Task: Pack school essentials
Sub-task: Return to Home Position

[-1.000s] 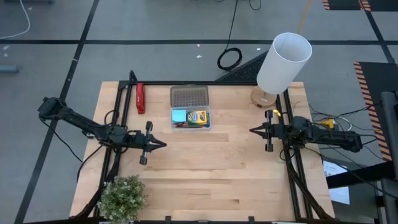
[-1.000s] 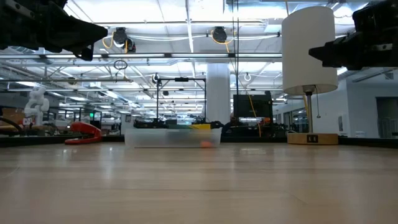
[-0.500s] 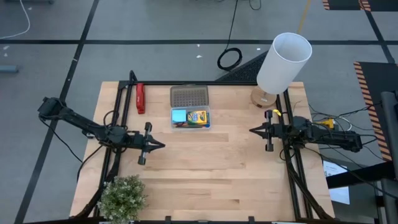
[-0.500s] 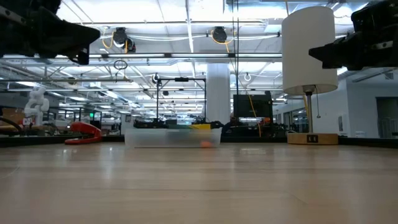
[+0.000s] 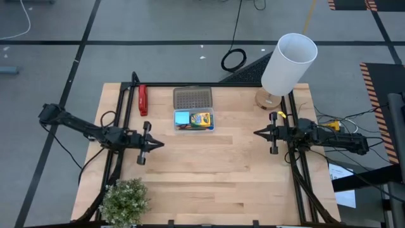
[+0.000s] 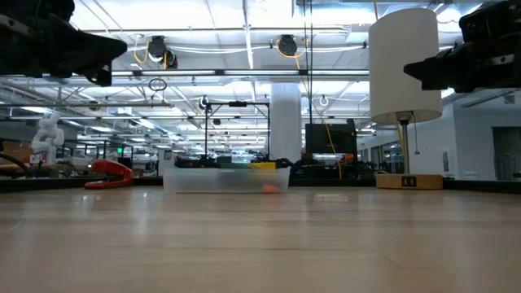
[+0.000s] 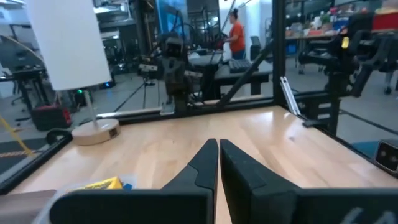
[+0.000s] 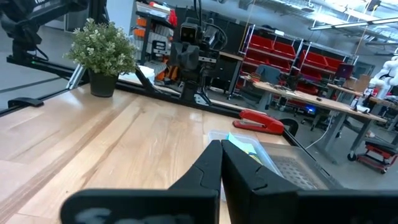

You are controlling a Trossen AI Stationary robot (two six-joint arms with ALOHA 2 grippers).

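Left gripper point(image 5: 158, 144): we see it held above the table's left side, fingers point(image 7: 205, 163) pressed together with nothing between them, pointing toward the table's middle.
Right gripper point(image 5: 258, 132): we see it above the right side, facing the left one across bare wood, fingers point(image 8: 210, 163) likewise closed on nothing.
Clear plastic case point(image 5: 193, 120): it sits at the back centre of the wooden table point(image 5: 215, 177), well apart from both grippers, with its lid point(image 5: 192, 97) open and lying flat behind it.
Case contents: we make out a blue square note pad point(image 5: 182, 117) beside a green-yellow crayon box point(image 5: 200, 118), with something red and orange along the front edge that we cannot resolve.
Red stapler point(image 5: 143, 99): outside the case, near the back-left corner.
White lamp point(image 5: 288, 63): its base stands at the back right.
Potted plant point(image 5: 124, 200): at the front-left corner.
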